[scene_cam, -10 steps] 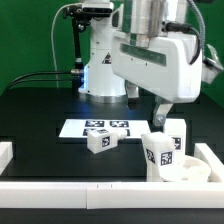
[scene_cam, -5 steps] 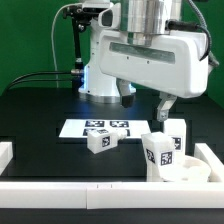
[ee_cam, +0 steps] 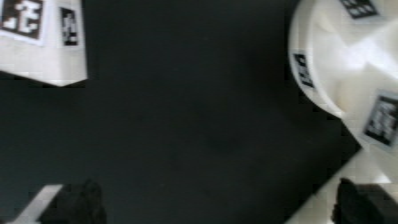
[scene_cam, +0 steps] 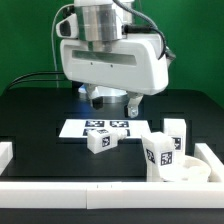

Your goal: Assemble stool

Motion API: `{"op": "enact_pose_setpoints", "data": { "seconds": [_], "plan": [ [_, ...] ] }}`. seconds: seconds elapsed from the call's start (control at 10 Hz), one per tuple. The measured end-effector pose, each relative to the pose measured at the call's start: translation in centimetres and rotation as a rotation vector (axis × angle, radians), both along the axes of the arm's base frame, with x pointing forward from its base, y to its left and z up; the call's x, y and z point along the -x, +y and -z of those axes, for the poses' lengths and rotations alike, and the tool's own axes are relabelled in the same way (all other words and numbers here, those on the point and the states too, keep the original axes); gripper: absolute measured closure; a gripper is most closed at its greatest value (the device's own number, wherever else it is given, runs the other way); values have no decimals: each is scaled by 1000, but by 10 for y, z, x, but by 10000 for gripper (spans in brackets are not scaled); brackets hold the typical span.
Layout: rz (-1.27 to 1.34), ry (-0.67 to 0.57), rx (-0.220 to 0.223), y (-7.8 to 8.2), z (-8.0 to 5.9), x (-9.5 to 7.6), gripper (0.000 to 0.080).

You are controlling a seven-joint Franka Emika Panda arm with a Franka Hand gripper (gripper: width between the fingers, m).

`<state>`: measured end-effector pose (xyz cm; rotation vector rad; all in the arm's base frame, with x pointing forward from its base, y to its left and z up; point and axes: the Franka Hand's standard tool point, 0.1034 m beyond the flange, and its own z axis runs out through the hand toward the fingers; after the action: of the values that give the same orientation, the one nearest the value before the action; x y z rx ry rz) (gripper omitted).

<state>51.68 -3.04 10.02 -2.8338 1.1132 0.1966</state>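
My gripper (ee_cam: 217,205) stands apart, fingertips cut off; white tagged legs (scene_cam: 100,141) lie near the seat (scene_cam: 186,171).

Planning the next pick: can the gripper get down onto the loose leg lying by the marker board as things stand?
Probably yes. The leg lies alone on the black table, apart from the other parts, nothing above it. The gripper hangs nearby, seemingly empty; the wrist view shows its fingers apart.

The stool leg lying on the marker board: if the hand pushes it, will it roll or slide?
The stool leg looks blocky with flat tagged faces, so it would probably slide rather than roll. It seems rigid plastic, likely light. Lying low on the marker board, it seems unlikely to tip.
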Motion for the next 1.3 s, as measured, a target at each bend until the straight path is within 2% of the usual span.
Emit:
{"op": "enact_pose_setpoints", "data": {
  "seconds": [0.3,0.6,0.7,0.9,1.1,1.2,1.3],
  "plan": [
    [-1,145,-82,-10,0,7,150],
    [-45,234,-258,-33,18,19,150],
    [-44,247,-263,-33,21,22,150],
    [-36,357,-335,-35,24,31,150],
    [-32,433,-383,-39,26,36,150],
    [0,476,-427,-39,31,40,150],
    [51,523,-492,-35,41,46,150]
  ]
}}
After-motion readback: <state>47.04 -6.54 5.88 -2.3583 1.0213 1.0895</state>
